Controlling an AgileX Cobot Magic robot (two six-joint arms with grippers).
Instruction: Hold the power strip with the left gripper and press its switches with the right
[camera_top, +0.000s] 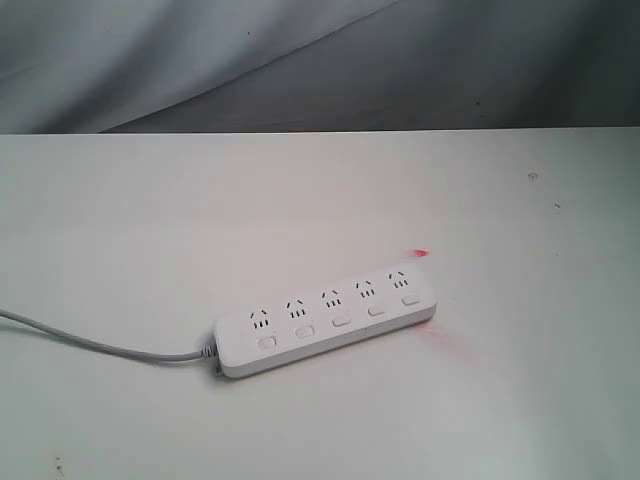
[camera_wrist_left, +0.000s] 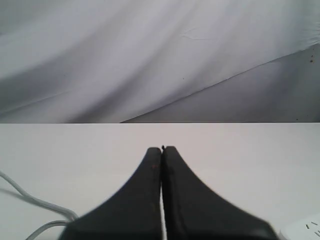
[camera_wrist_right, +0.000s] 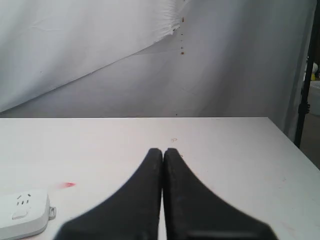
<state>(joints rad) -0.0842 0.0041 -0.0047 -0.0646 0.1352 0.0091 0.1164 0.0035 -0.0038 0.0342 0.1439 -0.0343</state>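
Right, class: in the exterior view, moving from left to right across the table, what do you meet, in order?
grey cord → power strip, its five switches running in a row along it → small dark mark on the table, further back.

The strip (camera_top: 330, 322) lies flat, sockets up, in the middle of the scene, slanting from near-left to far-right. It is a white bar with rounded ends and five socket sets. Five white switches (camera_top: 341, 321) run in a row along its near edge, one below each set. Its grey cord (camera_top: 100, 345) leaves the left end and trails off left. The left gripper (camera_wrist_left: 162, 149) and right gripper (camera_wrist_right: 163, 150) are both closed, empty, touching nothing.
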